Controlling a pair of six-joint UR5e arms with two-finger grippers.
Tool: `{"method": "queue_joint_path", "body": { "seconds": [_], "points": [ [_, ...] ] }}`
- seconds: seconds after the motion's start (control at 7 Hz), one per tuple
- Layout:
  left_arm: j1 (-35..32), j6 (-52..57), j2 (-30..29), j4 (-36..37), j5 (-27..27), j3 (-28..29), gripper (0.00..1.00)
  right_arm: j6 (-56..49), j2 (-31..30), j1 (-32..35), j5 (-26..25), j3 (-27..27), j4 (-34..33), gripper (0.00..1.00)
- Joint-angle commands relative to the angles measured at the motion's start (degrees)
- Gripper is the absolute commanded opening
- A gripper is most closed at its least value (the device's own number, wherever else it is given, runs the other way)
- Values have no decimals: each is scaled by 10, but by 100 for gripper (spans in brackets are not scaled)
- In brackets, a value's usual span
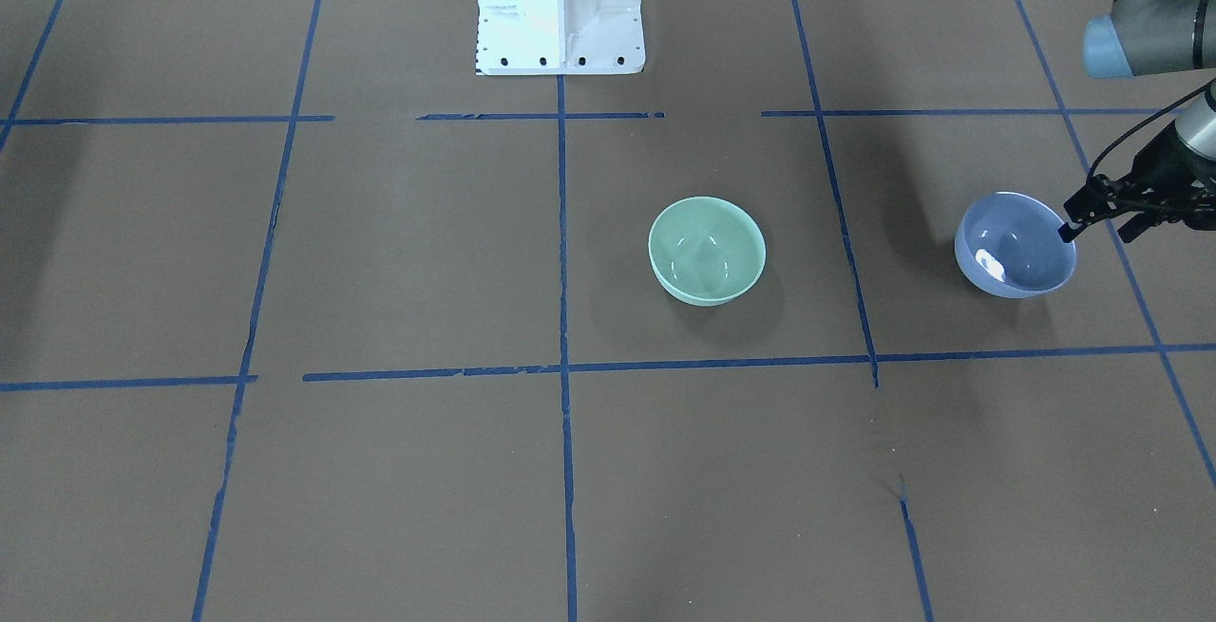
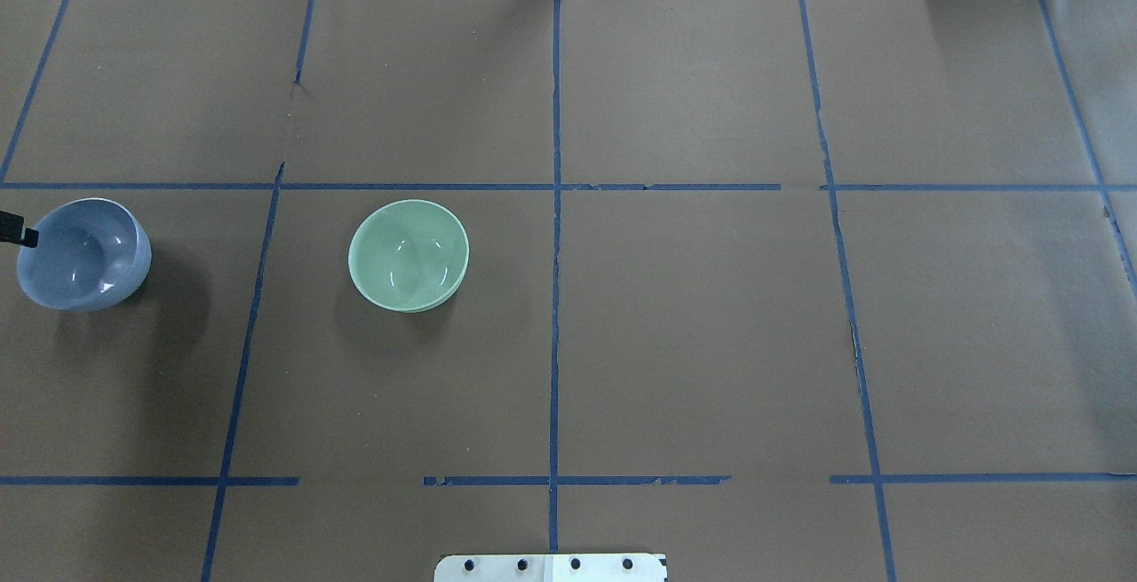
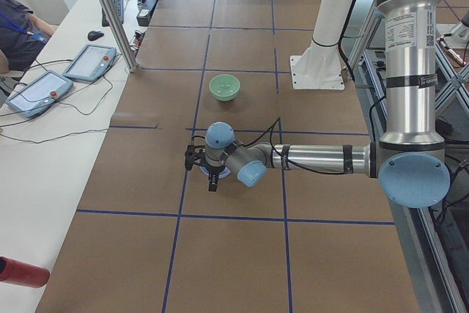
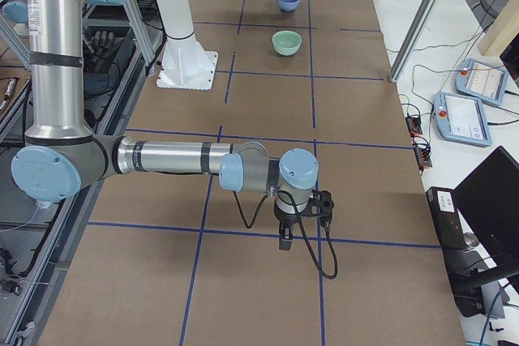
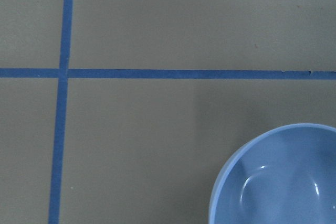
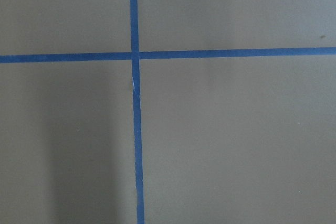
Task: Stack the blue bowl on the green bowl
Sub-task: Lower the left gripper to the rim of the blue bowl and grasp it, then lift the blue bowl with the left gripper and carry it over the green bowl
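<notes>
The blue bowl (image 1: 1015,244) stands upright on the brown table, far on my left side (image 2: 83,253); its rim fills the lower right corner of the left wrist view (image 5: 278,177). The green bowl (image 1: 707,250) stands upright and empty about two bowl widths away, toward the table's middle (image 2: 409,255). My left gripper (image 1: 1098,226) looks open at the blue bowl's outer rim. One fingertip (image 1: 1066,231) is over the rim and the other is outside the bowl. I cannot tell whether it touches. My right gripper (image 4: 285,241) points down over bare table far from both bowls, and it is open.
The white robot base (image 1: 560,5) stands at the table's robot-side edge. Blue tape lines (image 2: 555,209) divide the brown cover. A side desk with teach pendants (image 3: 88,60) and a metal post (image 3: 110,12) runs along the far side.
</notes>
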Motion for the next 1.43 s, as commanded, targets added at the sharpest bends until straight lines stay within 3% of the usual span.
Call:
{"method": "queue_joint_path", "body": {
  "seconds": [0.0, 0.14, 0.57, 0.86, 1.14, 1.29],
  "points": [
    [8, -12, -3, 2, 0, 6, 34, 0, 0, 0, 0, 0, 0, 100],
    [8, -12, -3, 4, -5, 5, 0, 0, 0, 1, 0, 0, 0, 100],
    [8, -12, -3, 4, -5, 3, 0, 0, 1, 0, 0, 0, 0, 100],
    [4, -12, 3, 17, -32, -40, 0, 0, 0, 1, 0, 0, 0, 100],
    [1, -34, -29, 190, -28, -158, 0, 0, 0, 0, 0, 0, 0, 100],
    [1, -106, -76, 248, -26, -194, 0, 0, 0, 0, 0, 0, 0, 100]
  ]
}}
